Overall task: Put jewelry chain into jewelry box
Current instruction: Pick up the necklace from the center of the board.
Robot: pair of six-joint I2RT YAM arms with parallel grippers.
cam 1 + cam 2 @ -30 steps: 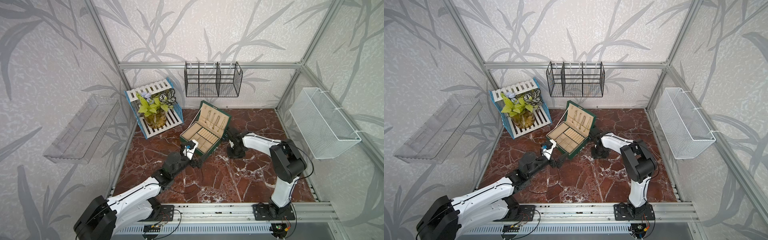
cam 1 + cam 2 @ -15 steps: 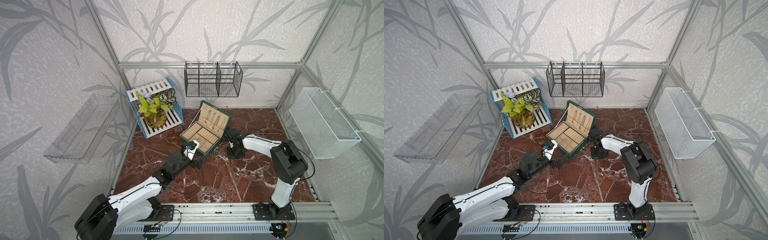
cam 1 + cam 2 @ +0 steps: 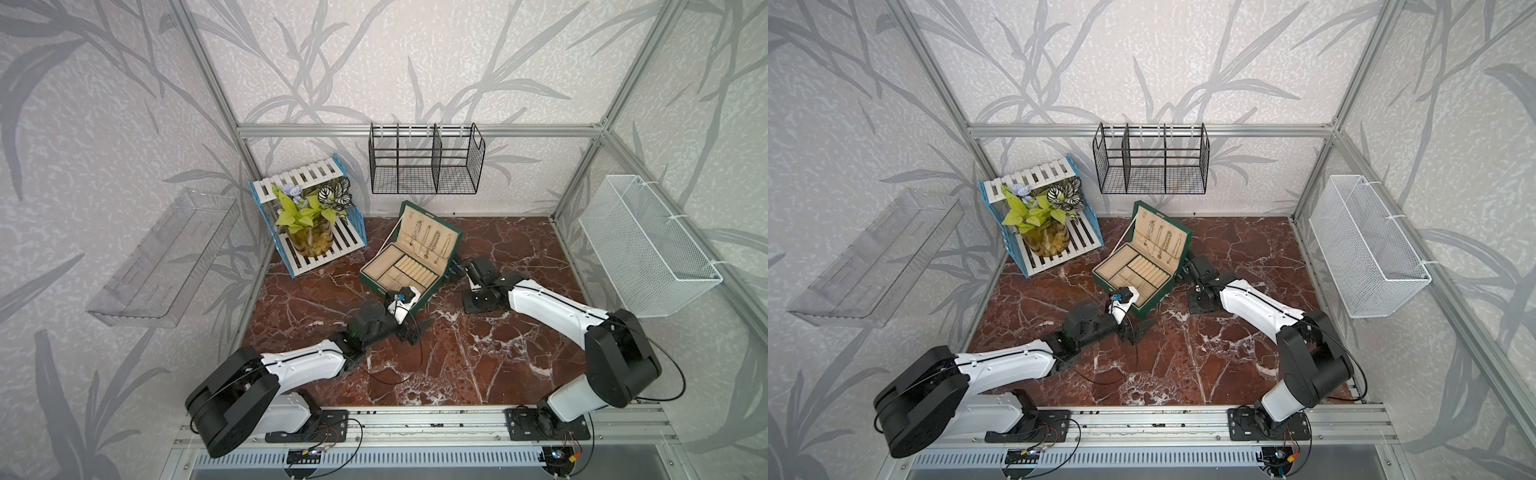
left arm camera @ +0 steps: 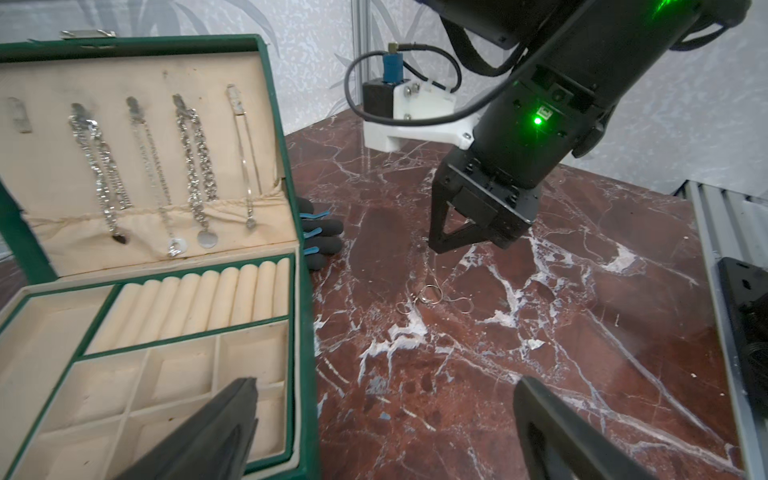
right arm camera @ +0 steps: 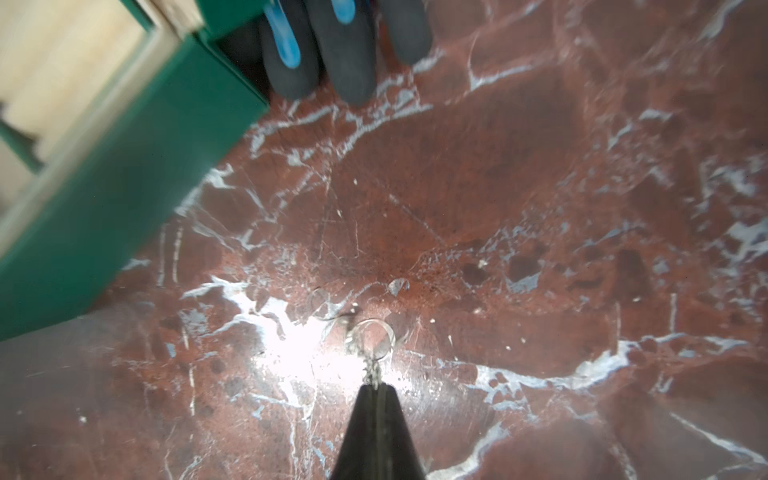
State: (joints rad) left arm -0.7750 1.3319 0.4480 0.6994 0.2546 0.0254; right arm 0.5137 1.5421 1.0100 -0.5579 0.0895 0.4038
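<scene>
The jewelry box [image 3: 409, 259] [image 3: 1142, 264] stands open on the red marble floor, green outside and cream inside, with several silver chains hanging in its lid [image 4: 145, 166]. To the right of the box, my right gripper [image 5: 376, 388] [image 4: 438, 248] [image 3: 473, 305] points down, shut on one end of the thin jewelry chain [image 5: 374, 345]. Most of the chain's loops [image 4: 432, 297] lie on the floor below the tips. My left gripper [image 4: 384, 386] [image 3: 417, 328] [image 3: 1138, 330] is open and empty at the box's front corner, facing the chain.
Black finger-like pieces with blue strips [image 4: 320, 237] [image 5: 345, 54] lie against the box's right rear corner. A potted plant on a slatted rack [image 3: 309, 224] stands at the back left. A black wire basket [image 3: 424, 162], white mesh basket [image 3: 648, 245] and clear tray [image 3: 166, 257] hang on the walls.
My right gripper has closed on the chain beside the box. Both arms have shifted.
</scene>
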